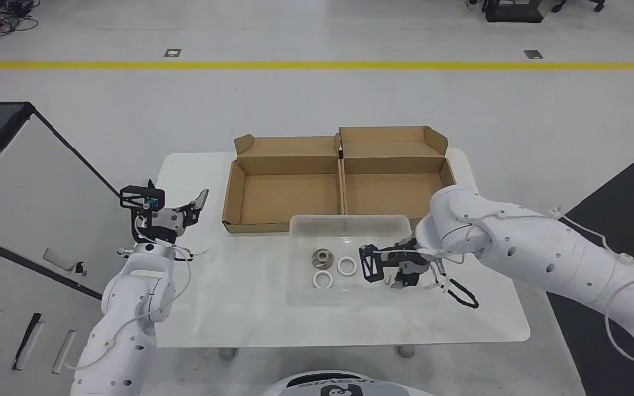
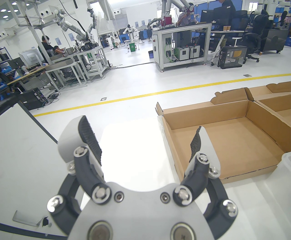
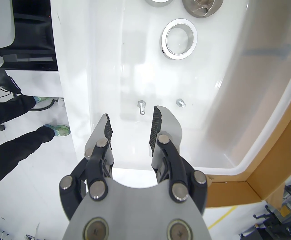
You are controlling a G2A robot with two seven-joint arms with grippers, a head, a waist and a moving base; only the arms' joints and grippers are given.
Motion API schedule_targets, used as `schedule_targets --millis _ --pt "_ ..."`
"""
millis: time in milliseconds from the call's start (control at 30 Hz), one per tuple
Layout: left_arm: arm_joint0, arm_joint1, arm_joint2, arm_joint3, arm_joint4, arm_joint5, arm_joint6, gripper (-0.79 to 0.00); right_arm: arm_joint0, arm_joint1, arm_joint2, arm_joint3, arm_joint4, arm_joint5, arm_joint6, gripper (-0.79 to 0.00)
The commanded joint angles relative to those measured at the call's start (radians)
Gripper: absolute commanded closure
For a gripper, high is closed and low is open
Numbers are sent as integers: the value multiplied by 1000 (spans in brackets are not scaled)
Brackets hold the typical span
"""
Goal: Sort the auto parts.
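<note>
A clear plastic bin [image 1: 302, 226] in the middle of the table holds two metal rings [image 1: 347, 266] [image 1: 323, 281], a flanged metal hub [image 1: 322, 259] and two small bolts [image 3: 141, 107] [image 3: 181, 103]. My right gripper [image 1: 373, 263] hovers open over the bin's right part, its fingertips just short of the nearer bolt, nothing between them. One ring [image 3: 179, 39] lies farther in, with the hub [image 3: 202, 8] beyond it. My left gripper [image 1: 186, 209] hangs open and empty above the table's left edge, left of the cardboard boxes; the left wrist view shows it [image 2: 142, 134] apart from the nearer box [image 2: 229, 141].
Two open cardboard boxes [image 1: 282, 195] [image 1: 396, 186] stand side by side behind the bin. The white table [image 1: 248, 307] has bare surface in front of the bin and at the left. A slanted panel [image 1: 50, 188] stands off the table's left side.
</note>
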Motion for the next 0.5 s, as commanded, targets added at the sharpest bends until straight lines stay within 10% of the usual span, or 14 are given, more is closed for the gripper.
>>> schedule_targets --millis 0,467 --pt "0 0 0 0 0 0 0 -785 -3 1 0 -1 0 2 2 -385" --pt "0 0 0 0 0 0 0 -785 -5 -4 0 10 15 21 21 -376"
